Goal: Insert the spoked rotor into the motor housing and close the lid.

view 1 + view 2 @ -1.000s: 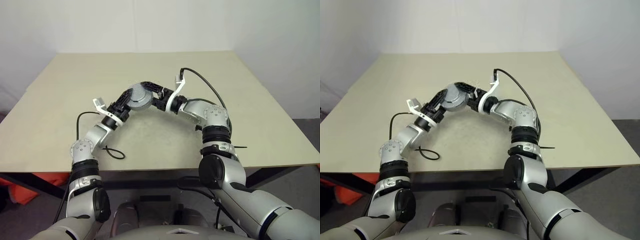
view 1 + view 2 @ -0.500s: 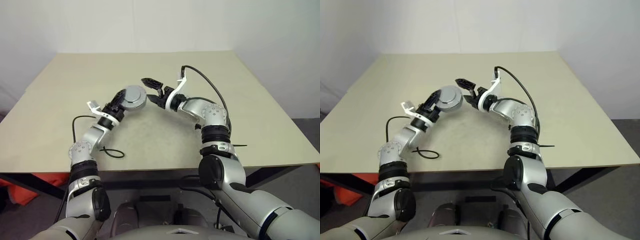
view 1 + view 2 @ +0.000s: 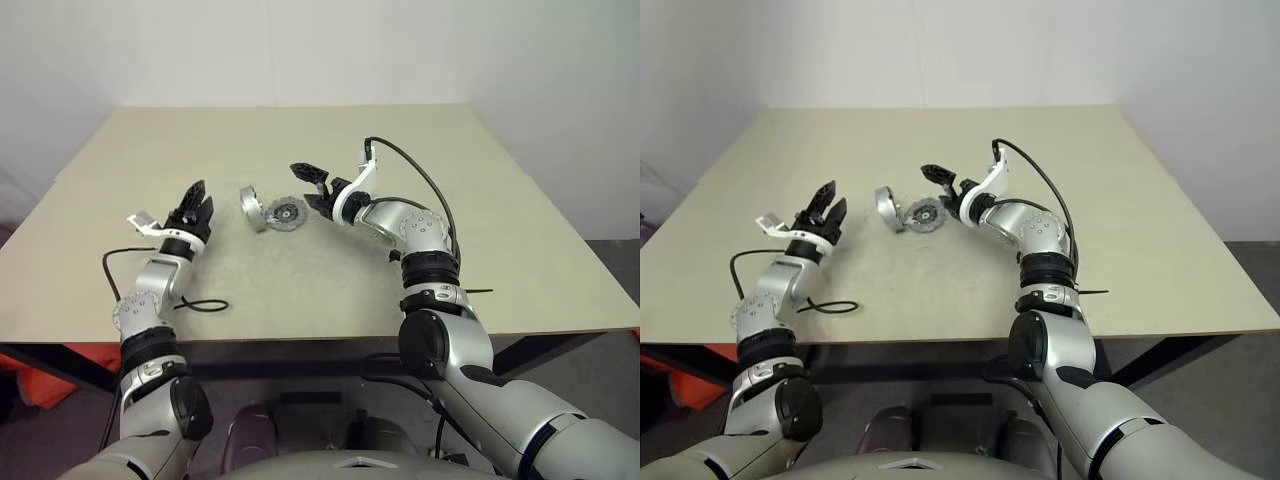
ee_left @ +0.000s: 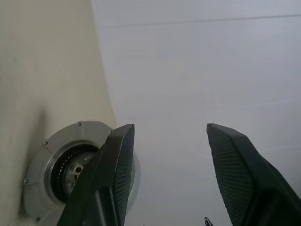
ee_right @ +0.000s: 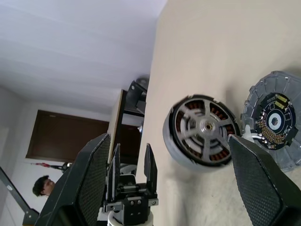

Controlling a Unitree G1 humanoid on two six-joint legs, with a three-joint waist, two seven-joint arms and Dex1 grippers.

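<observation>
Trouble, if it comes, will come from how the motor housing (image 3: 250,208) sits. It is propped up on its edge near the middle of the table (image 3: 400,130) rather than lying flat, with its open face turned toward the right arm. A nudge from either side could roll it or knock it over. Inside it I can make out the spoked rotor (image 5: 201,126), its silver spokes over the copper windings, so that part looks done to me. If the housing topples face-down, though, the rotor might slip back out.

The lid (image 3: 287,213) lies flat on the table just beside the housing, on the right arm's side. I cannot tell whether the two touch. It is low and thin, so fingers coming in too shallow could push it along the table instead of lifting it, and it might bump the housing on the way.

Neither claw has anything in it. The right gripper (image 3: 312,183) hangs near the lid and a little above it, jaws spread wide and touching nothing. The left gripper (image 3: 195,200) is well apart from both parts, off to the left, its two fingers partly spread and empty.
</observation>
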